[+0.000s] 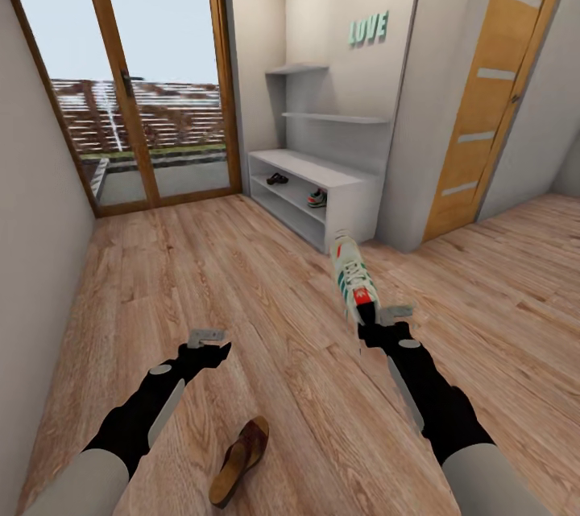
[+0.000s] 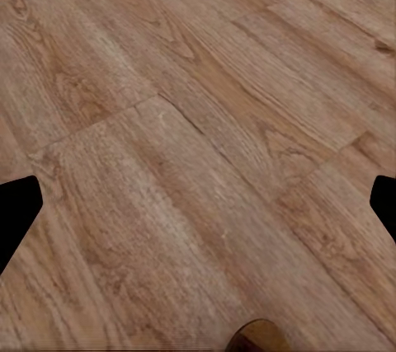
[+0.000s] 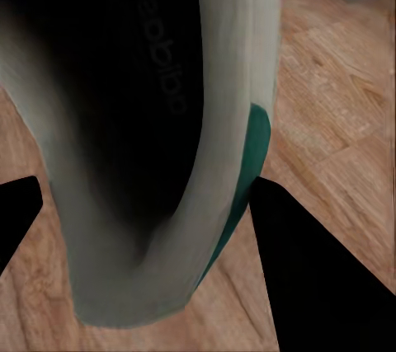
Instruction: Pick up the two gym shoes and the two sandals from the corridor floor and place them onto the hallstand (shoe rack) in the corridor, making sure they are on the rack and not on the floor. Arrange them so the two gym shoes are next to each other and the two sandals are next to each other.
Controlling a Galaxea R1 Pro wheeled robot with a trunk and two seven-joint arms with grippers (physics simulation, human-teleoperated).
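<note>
My right gripper [image 1: 379, 324] is shut on the heel of a white gym shoe [image 1: 352, 278] with green stripes, held toe-forward above the floor in front of the hallstand [image 1: 310, 164]. The right wrist view looks into the shoe's dark opening [image 3: 124, 162], clamped between the fingers [image 3: 318, 278]. A second gym shoe [image 1: 317, 198] and a dark sandal [image 1: 277, 178] sit apart on the hallstand's upper open shelf. Another brown sandal [image 1: 240, 460] lies flat on the floor between my arms; its tip [image 2: 254, 337] shows in the left wrist view. My left gripper [image 1: 211, 339] hangs open over bare floor.
A glass door [image 1: 153, 81] with a wooden frame closes the corridor's far end on the left. A grey wall [image 1: 32, 202] runs close along my left. A wooden door [image 1: 491, 89] stands at the right. Floating shelves [image 1: 334, 117] hang above the hallstand.
</note>
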